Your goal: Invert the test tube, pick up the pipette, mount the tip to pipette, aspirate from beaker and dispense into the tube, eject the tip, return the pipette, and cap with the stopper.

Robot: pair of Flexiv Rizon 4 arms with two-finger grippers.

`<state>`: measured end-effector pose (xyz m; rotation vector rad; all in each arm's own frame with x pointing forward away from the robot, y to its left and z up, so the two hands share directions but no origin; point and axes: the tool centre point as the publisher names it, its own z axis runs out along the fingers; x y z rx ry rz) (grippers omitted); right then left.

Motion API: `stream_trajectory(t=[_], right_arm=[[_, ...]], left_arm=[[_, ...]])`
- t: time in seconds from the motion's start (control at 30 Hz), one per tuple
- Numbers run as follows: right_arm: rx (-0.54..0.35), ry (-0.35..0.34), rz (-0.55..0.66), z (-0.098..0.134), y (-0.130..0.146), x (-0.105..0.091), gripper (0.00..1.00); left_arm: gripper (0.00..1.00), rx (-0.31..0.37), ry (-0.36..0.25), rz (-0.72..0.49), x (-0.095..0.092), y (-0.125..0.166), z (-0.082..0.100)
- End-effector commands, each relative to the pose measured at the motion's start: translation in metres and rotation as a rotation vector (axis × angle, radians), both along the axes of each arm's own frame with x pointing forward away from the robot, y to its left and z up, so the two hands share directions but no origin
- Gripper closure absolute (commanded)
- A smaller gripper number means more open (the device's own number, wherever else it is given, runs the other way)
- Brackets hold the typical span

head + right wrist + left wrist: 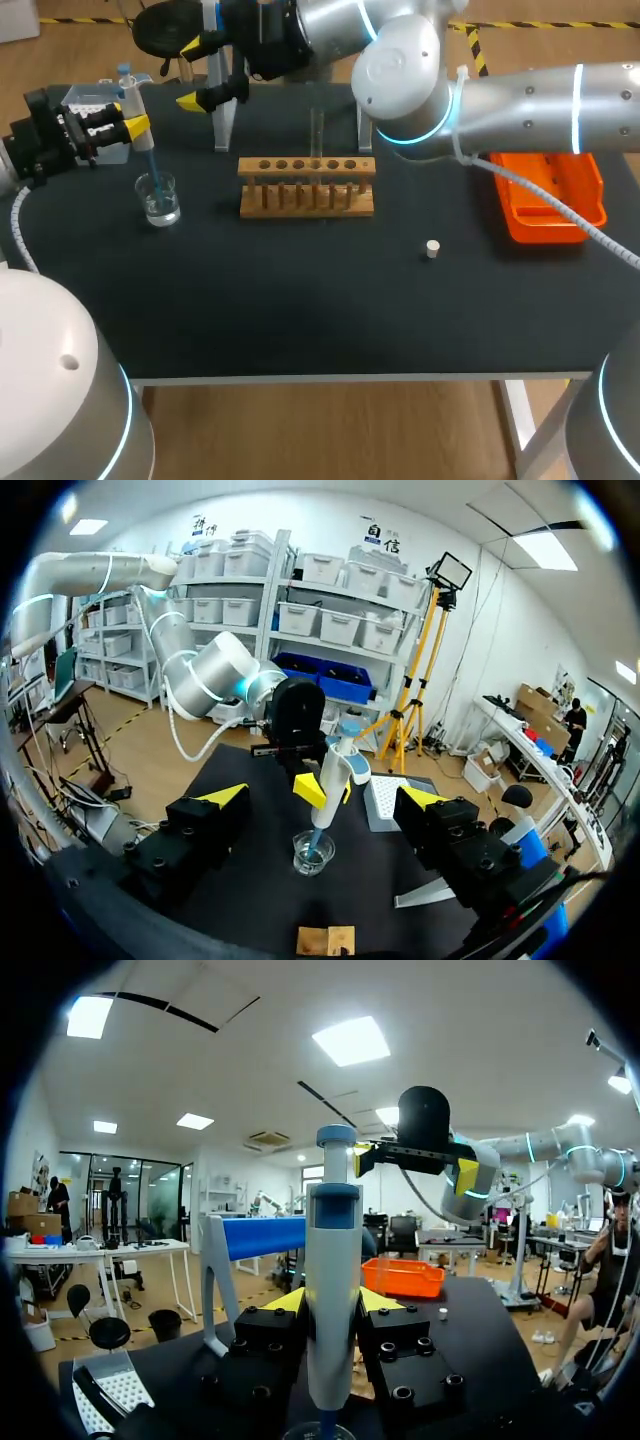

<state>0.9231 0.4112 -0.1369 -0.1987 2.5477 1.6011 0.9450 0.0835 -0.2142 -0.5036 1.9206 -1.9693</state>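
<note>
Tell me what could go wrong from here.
1. The left tool holds the pipette with its blue tip inside the beaker. Swinging sideways before lifting clear could knock the beaker over and spill it.
2. The open right tool hangs near the pipette, so the two might collide on the way to the wooden rack.

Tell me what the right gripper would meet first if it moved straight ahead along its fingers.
Most likely the pipette, which the left gripper holds with its tip in the beaker. It stands directly ahead of the right gripper. Depth is unclear, but nothing nearer shows.
</note>
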Motion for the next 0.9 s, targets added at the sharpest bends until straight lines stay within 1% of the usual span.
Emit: stream_trajectory(t=[0.03,0.07,0.13,0.2,0.33,0.37,0.4,0.47,0.9], right_arm=[[0.028,0.027,0.043,0.000,0.003,0.008,0.55],[0.033,0.030,0.047,0.000,0.004,0.008,0.58],[0.043,0.039,0.051,0.001,0.005,0.010,0.63],[0.049,0.046,0.053,0.001,0.007,0.012,0.75],[0.068,0.060,0.060,0.002,0.009,0.013,0.80],[0.073,0.064,0.064,0.003,0.011,0.014,0.83],[0.078,0.065,0.067,0.004,0.012,0.015,0.92],[0.091,0.075,0.077,0.006,0.015,0.016,1.00],[0.197,0.134,0.133,0.013,0.034,0.018,1.00]], left_arm=[[1.00,-0.003,-0.003,-0.006,0.001,0.002,-0.001],[1.00,-0.003,-0.003,-0.006,0.001,0.002,-0.001],[1.00,-0.003,-0.003,-0.006,0.001,0.002,-0.001],[1.00,-0.003,-0.003,-0.006,0.001,0.002,-0.001],[1.00,-0.003,-0.003,-0.006,0.001,0.002,-0.001],[1.00,-0.003,-0.003,-0.006,0.001,0.002,-0.001],[1.00,-0.003,-0.003,-0.006,0.001,0.002,-0.001],[1.00,-0.003,-0.003,-0.006,0.001,0.002,-0.001],[1.00,-0.003,-0.003,-0.006,0.001,0.002,-0.001]])
